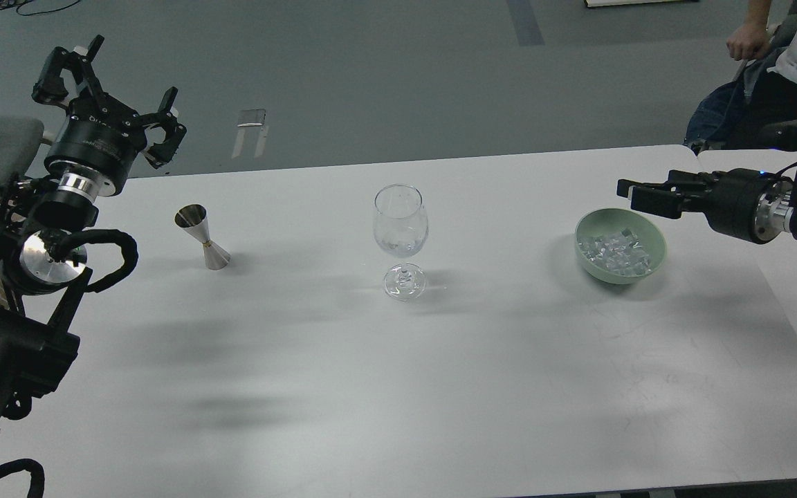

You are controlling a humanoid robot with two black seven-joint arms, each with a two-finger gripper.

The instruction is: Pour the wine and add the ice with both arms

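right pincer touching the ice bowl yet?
Not yet. In the head view the right pincer sits by the green bowl's far rim, still above it.

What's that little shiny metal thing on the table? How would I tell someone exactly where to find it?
Start at the big white table and find the clear stemmed wine glass standing near its middle. Look left of it, toward the robot's left arm: the jigger stands there alone, touching nothing. It is the only metal item, an hourglass-shaped double cone, unlike the clear glass or the green bowl of ice cubes on the far right.

Shiny metal jigger [203, 237], matt table [398, 387]
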